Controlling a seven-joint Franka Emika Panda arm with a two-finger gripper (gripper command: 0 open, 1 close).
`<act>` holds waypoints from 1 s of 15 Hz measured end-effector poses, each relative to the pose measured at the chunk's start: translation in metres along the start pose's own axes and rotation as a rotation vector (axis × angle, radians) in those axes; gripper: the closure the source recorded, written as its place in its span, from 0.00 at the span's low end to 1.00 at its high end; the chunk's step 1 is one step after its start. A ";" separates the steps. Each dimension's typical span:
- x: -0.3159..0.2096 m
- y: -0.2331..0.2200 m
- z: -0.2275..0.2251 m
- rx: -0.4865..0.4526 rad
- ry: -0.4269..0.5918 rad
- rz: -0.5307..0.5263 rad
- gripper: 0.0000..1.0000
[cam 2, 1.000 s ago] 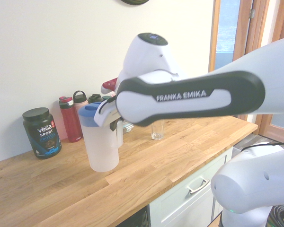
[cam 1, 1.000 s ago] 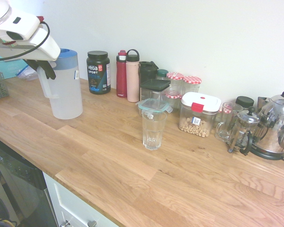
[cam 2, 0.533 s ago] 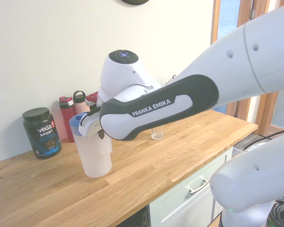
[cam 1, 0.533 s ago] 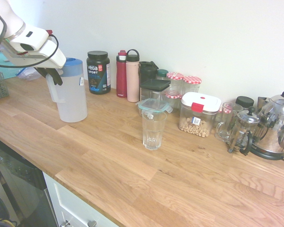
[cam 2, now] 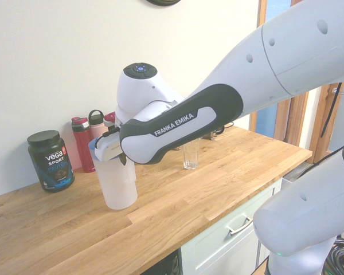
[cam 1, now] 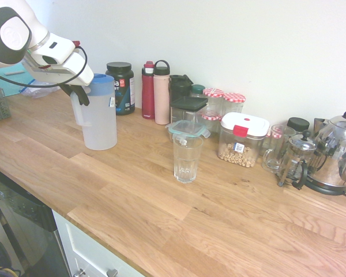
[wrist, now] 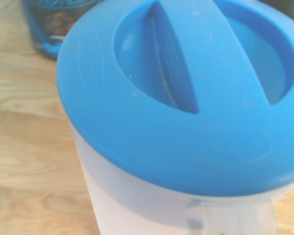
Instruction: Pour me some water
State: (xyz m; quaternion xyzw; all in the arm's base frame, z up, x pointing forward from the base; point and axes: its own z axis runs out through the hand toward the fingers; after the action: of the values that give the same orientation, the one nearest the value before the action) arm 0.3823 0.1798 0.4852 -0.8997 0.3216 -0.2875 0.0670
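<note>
Pitcher (cam 1: 100,118) handle sits clenched in the jaws, which the white arm (cam 2: 178,123) largely hides.

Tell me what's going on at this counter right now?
A white Franka arm has its gripper shut on the handle of a translucent pitcher with a blue lid. The pitcher is upright, just above or on the wooden counter; which is hard to tell. An empty-looking drinking glass stands apart from it, further along the counter in front of the jars. Nothing is being poured yet.
</note>
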 end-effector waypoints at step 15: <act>0.011 0.007 0.003 -0.031 -0.031 0.101 0.00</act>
State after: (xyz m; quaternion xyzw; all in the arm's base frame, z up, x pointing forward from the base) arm 0.3872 0.1679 0.4854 -0.8876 0.3699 -0.2648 0.0721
